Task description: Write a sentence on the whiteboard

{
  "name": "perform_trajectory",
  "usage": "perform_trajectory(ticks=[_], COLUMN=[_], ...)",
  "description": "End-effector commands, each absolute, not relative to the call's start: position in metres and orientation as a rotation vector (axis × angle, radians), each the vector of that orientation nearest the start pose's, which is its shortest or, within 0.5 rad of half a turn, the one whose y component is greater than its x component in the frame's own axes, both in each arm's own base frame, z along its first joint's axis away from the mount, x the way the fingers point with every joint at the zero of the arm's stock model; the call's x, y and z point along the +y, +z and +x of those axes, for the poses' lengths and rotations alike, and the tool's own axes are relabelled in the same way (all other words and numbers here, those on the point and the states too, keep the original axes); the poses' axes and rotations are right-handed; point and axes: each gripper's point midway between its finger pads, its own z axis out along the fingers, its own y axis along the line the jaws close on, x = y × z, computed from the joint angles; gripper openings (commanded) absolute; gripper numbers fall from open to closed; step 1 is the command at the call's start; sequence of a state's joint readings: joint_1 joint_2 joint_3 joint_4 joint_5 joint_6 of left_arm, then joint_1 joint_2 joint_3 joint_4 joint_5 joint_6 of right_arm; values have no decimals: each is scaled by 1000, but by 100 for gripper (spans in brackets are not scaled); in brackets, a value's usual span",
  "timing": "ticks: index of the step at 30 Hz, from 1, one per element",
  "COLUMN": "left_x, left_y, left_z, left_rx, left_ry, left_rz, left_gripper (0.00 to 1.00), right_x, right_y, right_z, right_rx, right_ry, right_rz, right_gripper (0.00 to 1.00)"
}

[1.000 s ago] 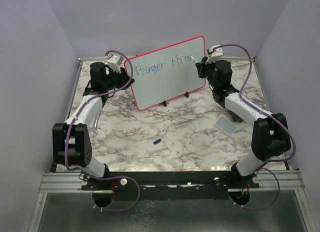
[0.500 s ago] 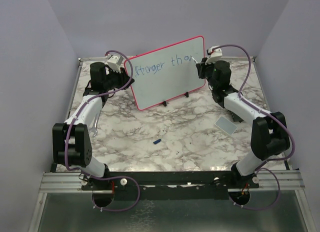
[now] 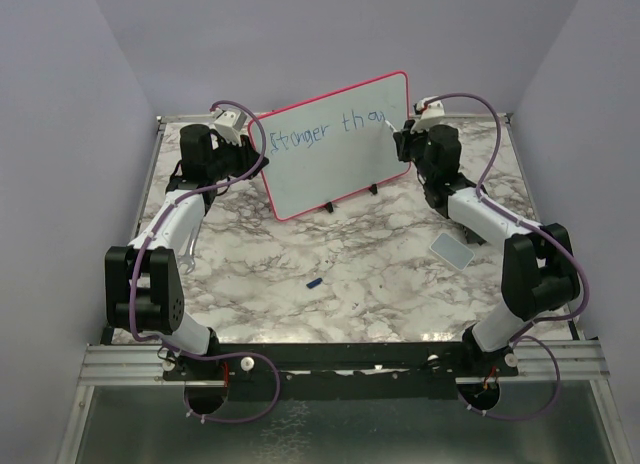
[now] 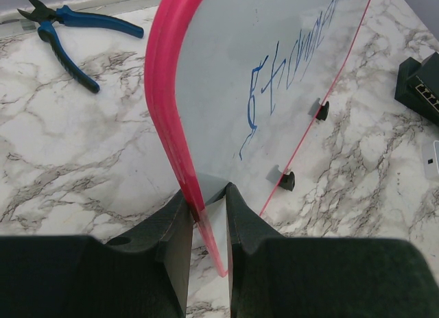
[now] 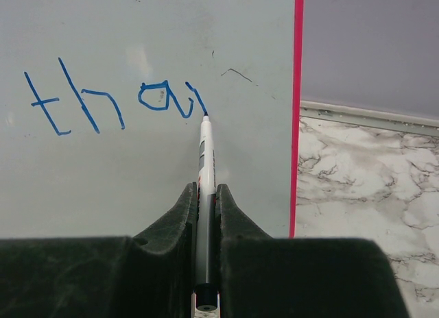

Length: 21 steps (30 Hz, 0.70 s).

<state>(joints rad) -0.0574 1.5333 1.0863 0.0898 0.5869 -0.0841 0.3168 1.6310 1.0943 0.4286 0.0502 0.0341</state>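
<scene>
So the thin blue sentence (image 3: 325,132) stops at "Stronger tha", rest unwritten. The right gripper (image 5: 206,189) clamps a white marker (image 5: 205,153), left gripper (image 4: 206,192) pinches the pink-framed whiteboard (image 3: 335,169)

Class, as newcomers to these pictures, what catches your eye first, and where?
The large white pink-framed whiteboard stands at the far middle of the marble table, bearing blue handwritten lettering. The right gripper holds a white marker pen, its tip on the last letter; the left gripper clamps the board's left edge.
</scene>
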Motion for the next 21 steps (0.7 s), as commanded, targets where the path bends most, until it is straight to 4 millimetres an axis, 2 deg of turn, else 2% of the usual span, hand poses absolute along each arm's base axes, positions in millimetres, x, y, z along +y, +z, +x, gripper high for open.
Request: perform_trajectory(ticks=[1,12,16,21], left_x=[-127,-128,-128,-127], left_y=[199,198,198,199], left_z=[434,434,434,434], left_rx=[1922,1923,1923,1922], left_ry=[-632,-632,-631,-631], left_rz=[406,406,406,407], left_gripper=[6,6,6,6], right_x=[155,160,157,149], right_y=[242,276,278,272], right_z=[500,507,509,513], right_rx=[1649,1573,1569,1592], right_ry=[222,235,215,175], right_rz=[-184,-199,-187,-152], right_gripper=[1,1,1,1])
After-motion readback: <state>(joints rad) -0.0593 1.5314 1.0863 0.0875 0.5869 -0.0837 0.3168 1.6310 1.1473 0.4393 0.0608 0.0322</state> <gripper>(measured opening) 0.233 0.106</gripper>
